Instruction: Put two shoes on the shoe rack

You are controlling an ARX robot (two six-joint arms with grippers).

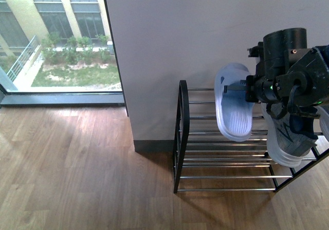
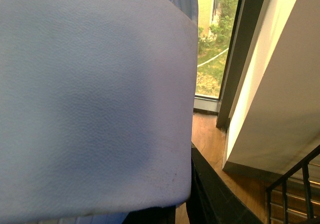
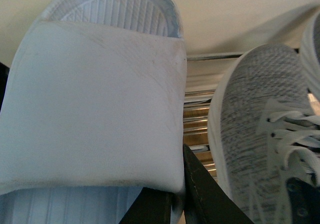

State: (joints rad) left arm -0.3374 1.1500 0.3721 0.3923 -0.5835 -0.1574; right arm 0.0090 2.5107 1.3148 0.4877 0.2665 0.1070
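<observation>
One slide (image 1: 234,102) upright, toe up.

The front view looks down from the robot's body at a wooden floor (image 1: 77,163), with a window (image 1: 56,34) at ten o'clock and the shoe rack (image 1: 226,153) at four o'clock, at middling range. The left wrist view sits pressed close against a pale blue slide (image 2: 95,98), facing past it to the same window (image 2: 215,38) and a corner of the rack (image 2: 295,189). The right wrist view looks closely onto a pale slide strap (image 3: 95,108) and a grey sneaker (image 3: 260,129), with rack bars (image 3: 197,119) between them.
</observation>
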